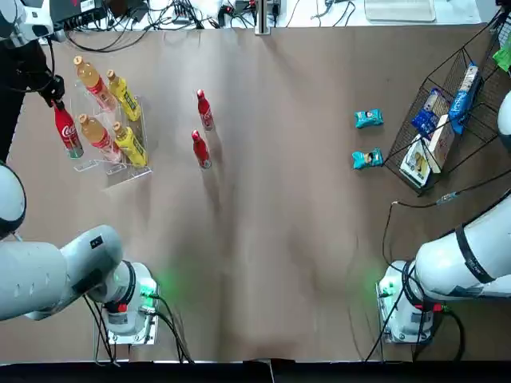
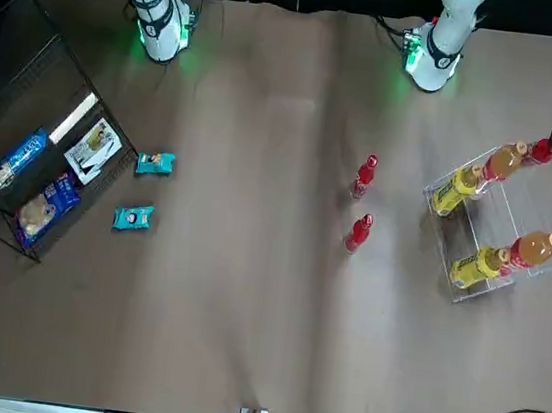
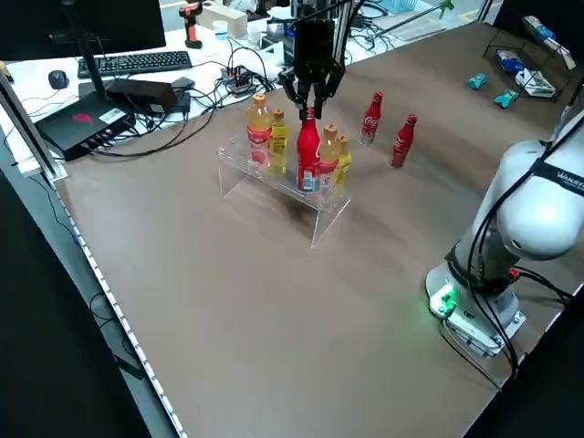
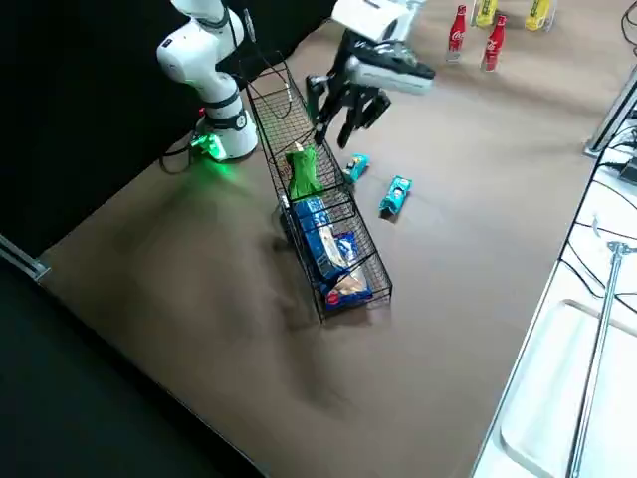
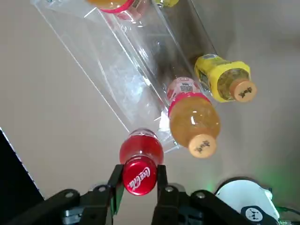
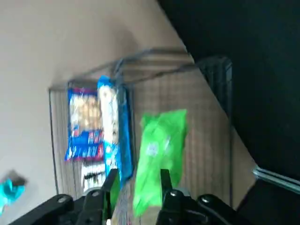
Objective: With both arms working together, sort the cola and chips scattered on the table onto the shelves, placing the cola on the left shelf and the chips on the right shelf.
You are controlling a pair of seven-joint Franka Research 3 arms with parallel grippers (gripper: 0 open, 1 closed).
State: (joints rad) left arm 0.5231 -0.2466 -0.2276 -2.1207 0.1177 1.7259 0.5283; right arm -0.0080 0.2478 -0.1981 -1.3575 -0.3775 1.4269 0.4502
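My left gripper (image 5: 139, 176) is shut on the red cap of an upright cola bottle (image 1: 68, 132), at the outer end of the clear left shelf (image 1: 112, 163); I cannot tell whether its base rests there. Two more cola bottles (image 1: 205, 109) (image 1: 201, 149) stand on the table's middle. My right gripper (image 4: 343, 119) hangs open above the black wire right shelf (image 4: 370, 261), with the green chips packet (image 6: 159, 140) lying inside, below its fingers. Two teal chips packets (image 1: 368, 118) (image 1: 367, 159) lie on the table (image 1: 279, 239) just left of that shelf.
Two orange-and-pink bottles (image 1: 90, 78) and two yellow bottles (image 1: 128, 144) fill the clear shelf. Blue and white packages (image 4: 328, 249) lie in the wire shelf. Cables, a keyboard (image 3: 137, 62) and boxes sit beyond the far edge. The arm bases (image 1: 128, 307) (image 1: 403, 307) glow green at the near edge.
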